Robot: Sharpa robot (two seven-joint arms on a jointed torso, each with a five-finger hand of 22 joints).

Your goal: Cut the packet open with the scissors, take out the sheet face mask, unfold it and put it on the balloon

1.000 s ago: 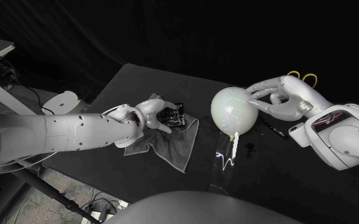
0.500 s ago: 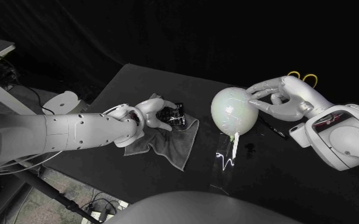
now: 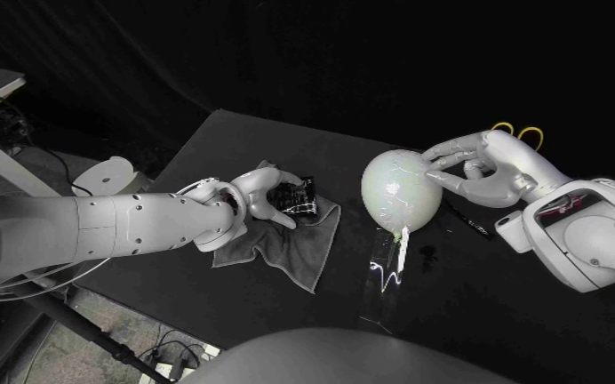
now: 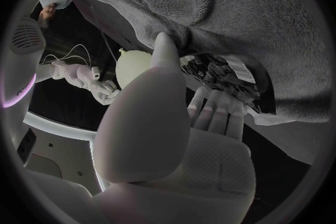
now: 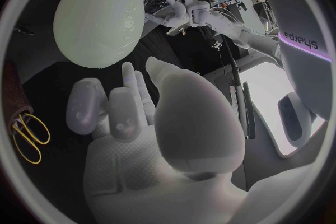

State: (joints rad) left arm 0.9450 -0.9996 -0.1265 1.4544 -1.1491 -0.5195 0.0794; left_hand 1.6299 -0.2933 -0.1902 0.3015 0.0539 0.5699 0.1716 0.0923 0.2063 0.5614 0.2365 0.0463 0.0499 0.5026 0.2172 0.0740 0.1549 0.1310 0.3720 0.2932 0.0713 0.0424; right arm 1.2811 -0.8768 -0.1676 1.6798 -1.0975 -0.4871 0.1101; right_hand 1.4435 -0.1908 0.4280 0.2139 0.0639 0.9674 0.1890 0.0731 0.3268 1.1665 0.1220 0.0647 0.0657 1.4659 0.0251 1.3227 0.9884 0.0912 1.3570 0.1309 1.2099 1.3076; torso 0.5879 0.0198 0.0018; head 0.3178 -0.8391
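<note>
The black surface (image 3: 243, 140) carries everything; on its left part lies a grey cloth (image 3: 301, 255), rumpled, with one corner towards the robot; to the right of it the pale balloon (image 3: 400, 188) stands with its knot down, bare, with no mask on it; the right robot hand (image 3: 481, 171) lies against the balloon's right side, fingers spread over the curve, and I cannot tell whether it grips the balloon or only steadies it; the left robot hand (image 3: 263, 196) rests on the cloth with its fingers curled towards the dark packet (image 3: 300, 196); the left wrist view shows the fingertips at the packet's edge, but not whether they have a hold on it; the packet lies on the cloth, touching that hand, and looks uncut; the scissors (image 3: 519, 132), with yellow handles, lie at the far right of the surface, behind the right robot hand and well apart from the packet.

By this the task seems to be at its first step, getting hold of the packet; the next move calls for a firm pinch on one edge so that the packet lifts free of the cloth, and for a hand to fetch the scissors; the right one is nearest, but must first leave the balloon, which may roll.
</note>
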